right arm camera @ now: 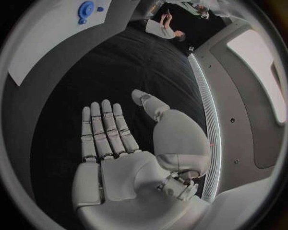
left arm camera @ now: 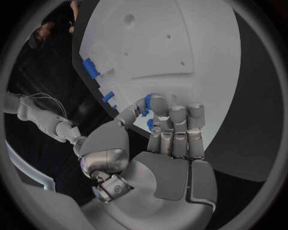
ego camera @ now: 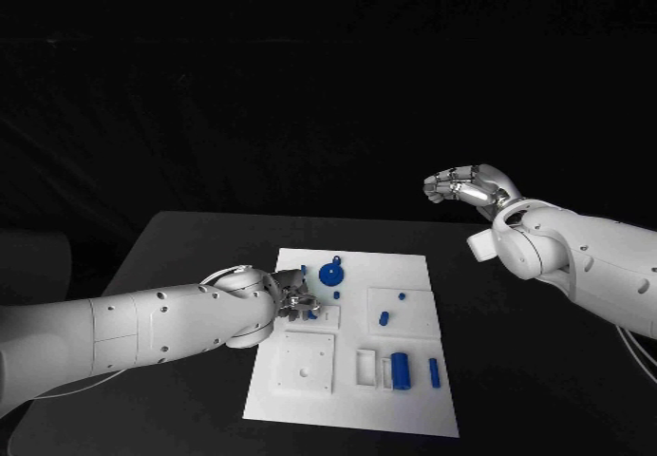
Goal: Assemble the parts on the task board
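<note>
The white task board [ego camera: 309, 375] lies in the middle of the table. My left hand [ego camera: 291, 298] is low over the board's left middle. In the left wrist view its thumb and a finger [left arm camera: 157, 104] pinch a small blue part [left arm camera: 147, 100] against the board [left arm camera: 180, 43]; much of the part is hidden by the fingers. A round blue part [ego camera: 331, 275] stands just beyond that hand. My right hand [ego camera: 467, 186] is raised high past the board's far right corner, with its fingers [right arm camera: 105, 127] loosely curled and nothing in it.
More blue parts sit on the board's right half: a thick one [ego camera: 402, 369], a thin one [ego camera: 434, 371] and two small ones [ego camera: 384, 317]. Black table [ego camera: 507, 380] surrounds the board. The right wrist view catches the board's edge [right arm camera: 42, 43] and the round part [right arm camera: 86, 8].
</note>
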Motion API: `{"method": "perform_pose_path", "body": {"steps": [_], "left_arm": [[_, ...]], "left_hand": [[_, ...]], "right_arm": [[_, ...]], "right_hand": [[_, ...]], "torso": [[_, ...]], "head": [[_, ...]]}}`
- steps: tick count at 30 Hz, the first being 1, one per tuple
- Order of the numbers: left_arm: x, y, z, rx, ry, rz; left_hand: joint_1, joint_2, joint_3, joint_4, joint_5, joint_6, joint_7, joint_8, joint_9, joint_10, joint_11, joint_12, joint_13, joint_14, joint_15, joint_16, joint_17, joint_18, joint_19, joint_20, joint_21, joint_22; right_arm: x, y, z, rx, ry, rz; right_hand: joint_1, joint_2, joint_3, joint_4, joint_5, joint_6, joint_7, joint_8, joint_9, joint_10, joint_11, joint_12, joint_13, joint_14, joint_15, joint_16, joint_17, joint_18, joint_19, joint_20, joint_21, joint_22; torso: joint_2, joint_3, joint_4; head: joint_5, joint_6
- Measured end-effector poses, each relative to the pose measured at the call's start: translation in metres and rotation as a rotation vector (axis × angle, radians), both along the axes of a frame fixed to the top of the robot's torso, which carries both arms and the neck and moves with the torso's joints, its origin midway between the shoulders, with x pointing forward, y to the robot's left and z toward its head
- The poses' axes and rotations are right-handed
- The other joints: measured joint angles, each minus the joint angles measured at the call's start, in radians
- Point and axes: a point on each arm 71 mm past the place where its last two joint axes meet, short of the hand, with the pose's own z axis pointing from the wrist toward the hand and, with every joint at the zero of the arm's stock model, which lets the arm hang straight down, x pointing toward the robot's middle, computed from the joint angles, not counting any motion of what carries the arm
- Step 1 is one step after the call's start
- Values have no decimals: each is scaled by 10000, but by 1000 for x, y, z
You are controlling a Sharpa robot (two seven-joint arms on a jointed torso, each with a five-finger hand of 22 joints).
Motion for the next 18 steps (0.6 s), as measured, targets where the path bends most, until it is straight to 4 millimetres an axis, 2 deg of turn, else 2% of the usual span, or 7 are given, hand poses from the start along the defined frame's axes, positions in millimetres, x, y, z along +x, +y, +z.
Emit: {"method": "perform_pose_path", "body": {"steps": [5,6,8,9,18], "left_arm": [[0,0,0,27,31,-10],[0,0,0,30,36,-13],[0,-2,-1,31,47,-39],[0,-2,-1,29,52,-54],[2,-5,-1,54,51,-69]], "left_hand": [[-28,-28,25,24,-31,71,-5,3,21,55,-22,49,29,2,-1,47,5,0,0,0,0,0],[-37,-19,27,27,-27,208,-73,24,31,159,-91,58,44,40,-39,55,11,6,0,0,0,0],[-110,53,28,27,-17,824,-482,38,33,320,-246,107,53,220,-220,90,19,152,11,-11,0,-1],[-139,83,28,28,-17,850,-583,18,31,339,-264,116,57,232,-232,90,19,154,18,-18,0,-1],[-287,232,29,29,-17,1056,-779,-27,35,403,-301,116,88,287,-286,126,27,162,18,-18,40,-2]], "right_arm": [[0,0,0,-1,4,0],[0,0,0,-2,6,0],[0,0,0,-2,8,1],[0,0,0,-2,9,1],[0,-1,0,-4,17,3]], "right_hand": [[0,0,0,0,0,0,0,0,-9,0,0,0,0,0,0,0,-6,0,0,0,0,0],[0,0,0,0,0,0,0,0,-9,0,0,0,0,0,0,0,-10,1,0,0,0,0],[0,0,0,0,0,0,0,0,-9,0,0,0,0,-7,7,0,-10,0,0,0,0,0],[0,0,0,0,0,0,0,0,-9,0,0,0,0,-28,27,0,-10,0,0,0,0,-1],[0,0,0,0,0,0,0,0,-8,0,0,0,-9,-28,27,0,-22,0,0,0,-39,9]], "torso": [[0,0,-2],[0,0,-2],[0,-2,-3],[-1,-4,-3],[-1,-12,-4]], "head": [[2,-1],[4,-1],[6,-1],[6,-1],[-19,15]]}}
